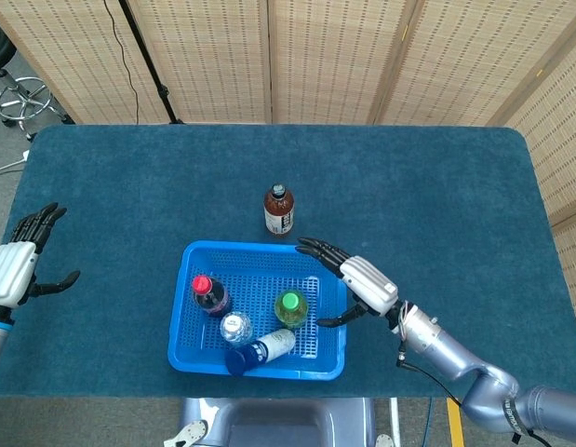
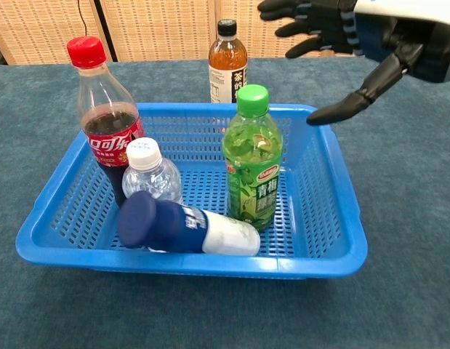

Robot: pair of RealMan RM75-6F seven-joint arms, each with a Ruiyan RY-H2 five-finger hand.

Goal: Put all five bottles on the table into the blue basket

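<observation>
Chest view: right hand [image 2: 363, 29] fingers spread, holding nothing, above blue basket [image 2: 341, 218] right rim. Green tea bottle [image 2: 252, 156] upright inside; blue-capped bottle [image 2: 185, 229] lying flat beside it. Left hand [image 1: 18, 265] spread, empty. Tea bottle [image 1: 278, 210] on table behind basket.

Blue basket [image 2: 334, 218] holds upright cola [image 2: 102, 120], water [image 2: 150, 174] and green tea [image 2: 252, 163] bottles, plus a toppled blue-capped bottle [image 2: 185, 229]; brown tea bottle [image 2: 227, 64] stands behind it.
</observation>
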